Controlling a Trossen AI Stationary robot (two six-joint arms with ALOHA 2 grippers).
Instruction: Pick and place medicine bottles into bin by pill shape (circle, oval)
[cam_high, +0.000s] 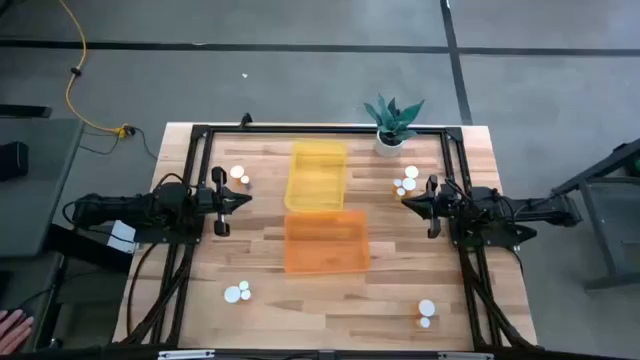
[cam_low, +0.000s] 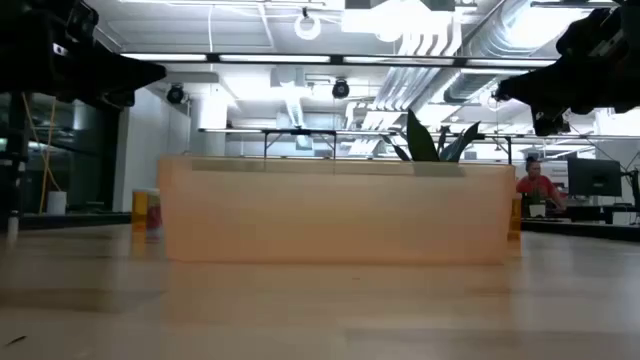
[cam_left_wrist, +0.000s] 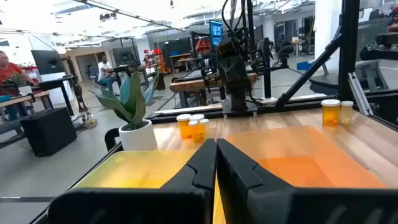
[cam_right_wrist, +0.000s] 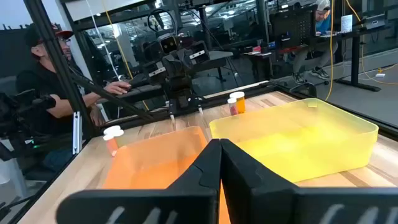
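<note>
Ceiling lamps (cam_low: 307, 27) lit the room brightly and glared white; the table (cam_low: 320, 310) foreground was blurred, with shadows soft throughout.

Grey floor (cam_high: 300, 80), yellow cable (cam_high: 75, 70), bright ceiling lights (cam_low: 308, 25), desks beyond.

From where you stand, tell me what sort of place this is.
Most likely a robotics lab in an open-plan industrial workspace. Exposed silver ceiling ducts run overhead, a second black robot rig on a wooden bench stands beyond the table, and a seated person at a monitor desk works in the background.
</note>
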